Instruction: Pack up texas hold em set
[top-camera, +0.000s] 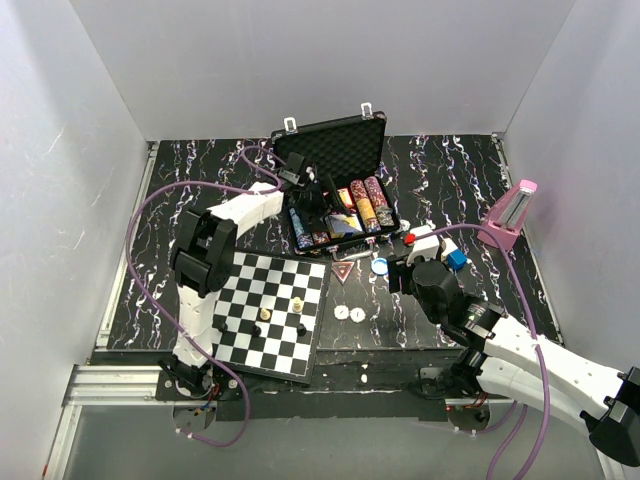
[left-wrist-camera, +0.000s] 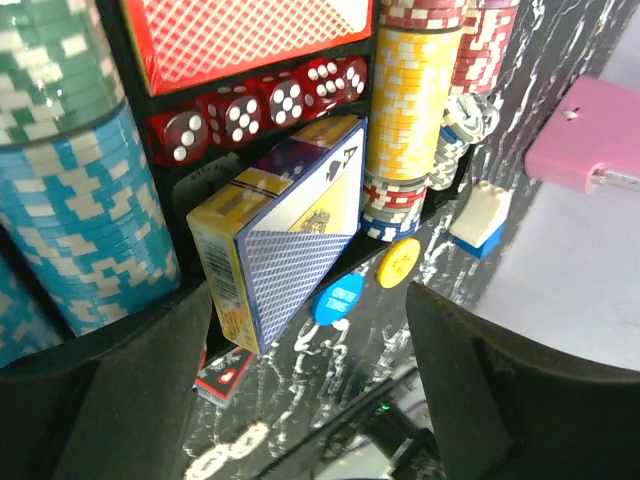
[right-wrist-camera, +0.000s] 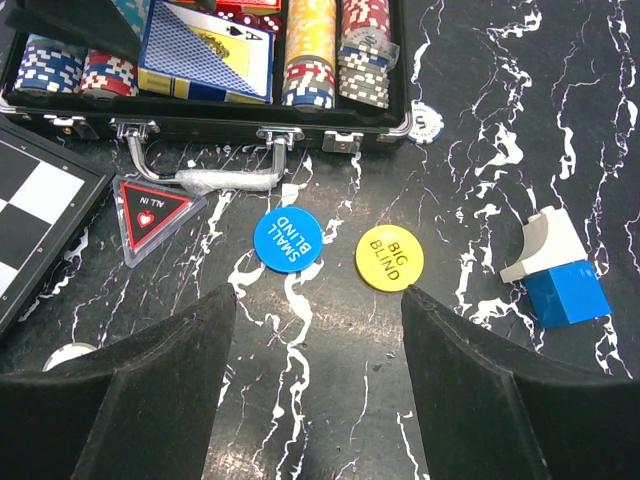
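**Open Case, Loose Buttons: How the Poker Set Will Handle**

The black briefcase (top-camera: 335, 148) stands open at the back middle of the desk (top-camera: 450, 180), its foam-lined lid upright. Full of chips, it is probably heavy and rigid. The silver handle on its front wall is the natural hold, and the lid would take a push along its top edge.

The chip rows (left-wrist-camera: 410, 100) lie in their troughs. They look dense and hard, and a row would break into loose discs if nudged, so they are best left alone.

The blue card deck (left-wrist-camera: 290, 230) sits tilted in its slot rather than flat. The left hand (left-wrist-camera: 310, 295) hangs over it with its jaws wide apart, gripping nothing. The box is likely light, stiff and slightly glossy. It would be gripped across its narrow sides, or pressed down at the raised corner.

In front of the case lie the all-in triangle (right-wrist-camera: 150, 212), the small blind button (right-wrist-camera: 287, 238) and the big blind button (right-wrist-camera: 389, 260). The right hand (right-wrist-camera: 318, 300) hovers above them, wide open and empty. These pieces appear thin, hard and slick, and would be awkward to lift flat off the desk. A pinch across the edges, fingertips low, seems the surest.

The red dice (left-wrist-camera: 260, 110) sit in a row between the blue deck and the red deck (left-wrist-camera: 250, 40). They are small and hard, and would roll if knocked loose.
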